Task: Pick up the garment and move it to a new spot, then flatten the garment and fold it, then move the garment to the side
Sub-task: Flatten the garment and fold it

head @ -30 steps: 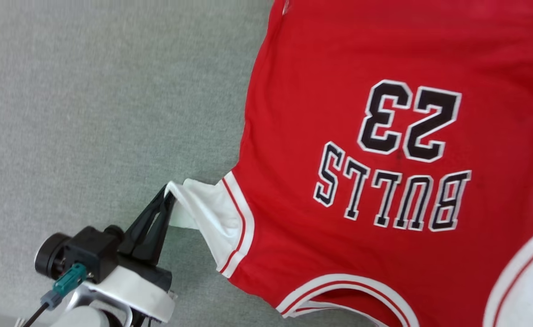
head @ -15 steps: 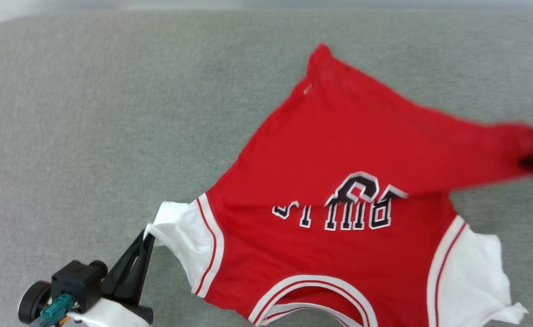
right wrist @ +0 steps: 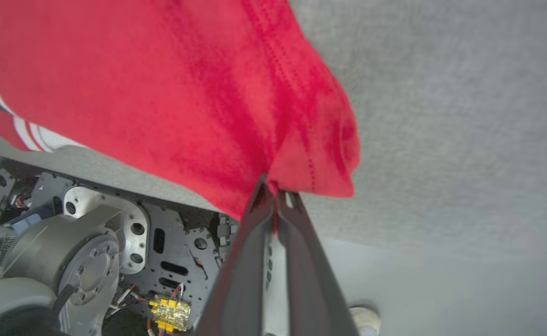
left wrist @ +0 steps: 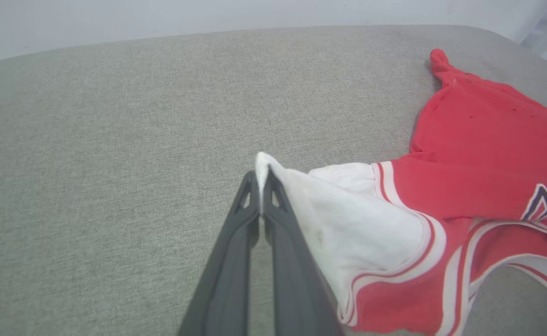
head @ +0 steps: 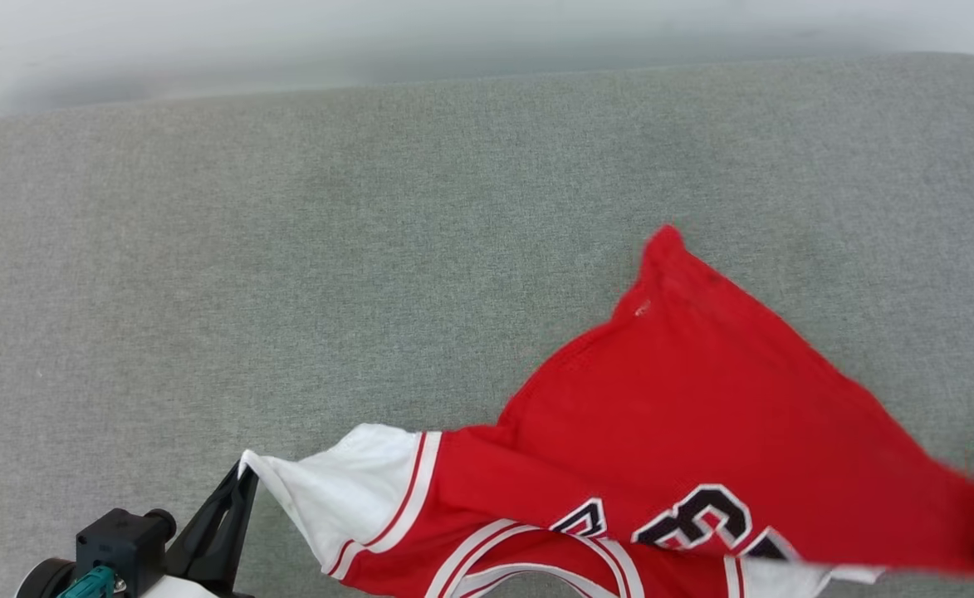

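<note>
The garment [head: 702,415], a red jersey T-shirt with white sleeves and black lettering, lies partly folded over itself at the near right of the grey cushioned surface [head: 287,249]. My left gripper [head: 246,473] is shut on the tip of its white sleeve [left wrist: 348,228] at the lower left of the head view; the left wrist view shows my left gripper [left wrist: 260,184] with cloth pinched between its fingers. My right gripper [right wrist: 270,186] is shut on the red hem corner [right wrist: 320,154], and the garment [right wrist: 161,84] hangs from it, pulled toward the near edge.
The grey surface stretches wide to the left and far side, with its rounded far edge [head: 487,75] against a pale wall. The right wrist view shows my own metal base [right wrist: 96,242] below the near edge of the surface.
The head camera has tilted up, so the whole view has shifted. The right gripper has drawn the red hem back over the chest, covering most of the lettering. The left gripper still holds the sleeve.
</note>
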